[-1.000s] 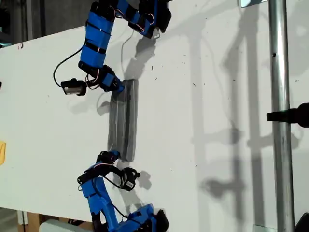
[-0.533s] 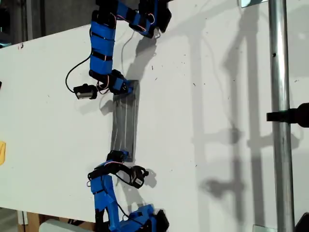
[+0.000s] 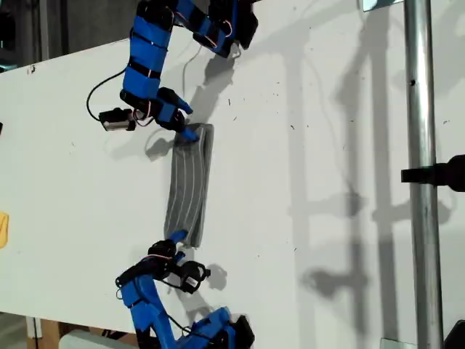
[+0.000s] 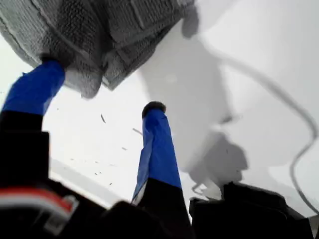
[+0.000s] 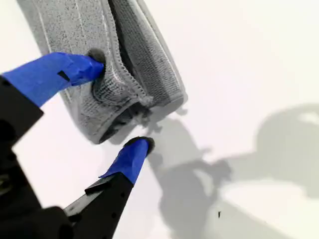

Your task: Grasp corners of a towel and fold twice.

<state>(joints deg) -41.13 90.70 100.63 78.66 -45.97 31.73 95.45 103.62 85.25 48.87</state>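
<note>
The towel (image 3: pixel 190 182) is lying on the white worktop (image 3: pixel 305 145) as a long narrow strip, already folded over on itself and slightly bowed. In the exterior view one blue arm is being held at each of its short ends.

My first claw (image 4: pixel 102 87) is being held wide open, with nothing gripped. One finger is touching the towel's (image 4: pixel 99 30) rumpled end, and the other is standing apart over bare worktop. My second claw (image 5: pixel 118 102) is open too. One finger is being pressed onto the top of the towel (image 5: pixel 139 59), and the other is sitting just beside the end, low on the worktop. Several stacked layers are showing there, gaping a little at the fold.

By the look of it, the strip has just been folded over and let go, and this is where it could slip.

- **Partial pinch:** If either claw is closed as it stands, only the upper layers may be caught. The lower ones would then be left behind and the stack would peel open on the lift.
- **Pushed cloth:** The low finger may shove the end along instead of sliding under it, bunching the cloth.
- **Uneven lift:** With the strip already curved, unequal lifting at the two ends would leave the fold skewed.
</note>
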